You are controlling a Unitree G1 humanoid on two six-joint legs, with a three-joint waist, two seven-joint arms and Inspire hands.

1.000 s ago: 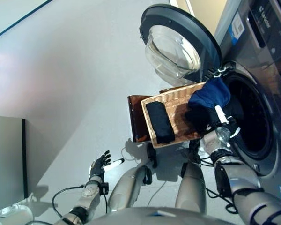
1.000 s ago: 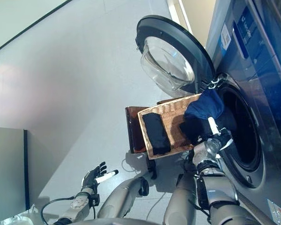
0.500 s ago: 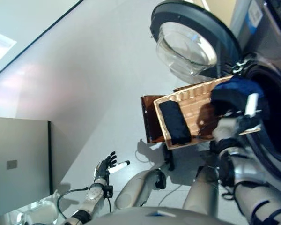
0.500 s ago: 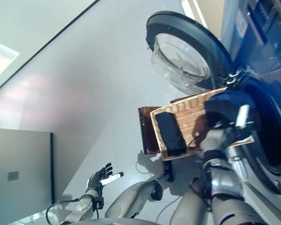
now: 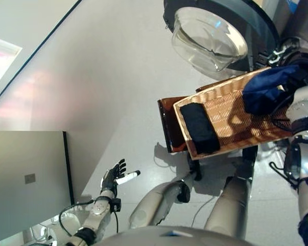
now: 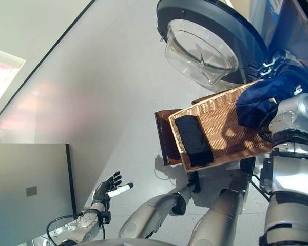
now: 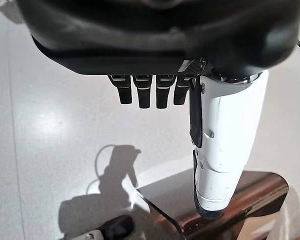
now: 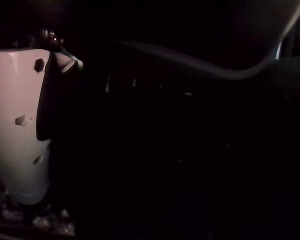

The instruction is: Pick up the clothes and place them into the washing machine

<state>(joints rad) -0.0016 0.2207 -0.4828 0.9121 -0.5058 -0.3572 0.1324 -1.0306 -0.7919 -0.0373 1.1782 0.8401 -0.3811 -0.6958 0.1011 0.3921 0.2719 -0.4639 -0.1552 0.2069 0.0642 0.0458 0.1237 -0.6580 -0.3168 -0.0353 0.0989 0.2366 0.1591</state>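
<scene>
A shallow wicker basket (image 5: 231, 110) rests on a low dark brown box (image 5: 167, 123) beside the washing machine (image 6: 292, 20). A folded black garment (image 5: 200, 128) lies at the basket's left end. My right hand (image 8: 20, 125) is shut on a navy blue garment (image 5: 269, 87) and holds it in the machine's opening, with part of it still over the basket's right end. The cloth covers most of the hand. My left hand (image 5: 112, 178) is open and empty, low over the floor at the lower left; its fingers are straight in the left wrist view (image 7: 225, 150).
The machine's round door (image 5: 210, 33) stands open above the basket, glass bowl facing out. A grey cabinet (image 5: 25, 179) stands at the left. Pale floor lies between it and the basket. A corner of the brown box (image 7: 230, 200) shows past the left hand.
The camera has shifted. My right hand has raised the navy garment off the basket's right end and moved it toward the machine's opening. The left hand stays open.
</scene>
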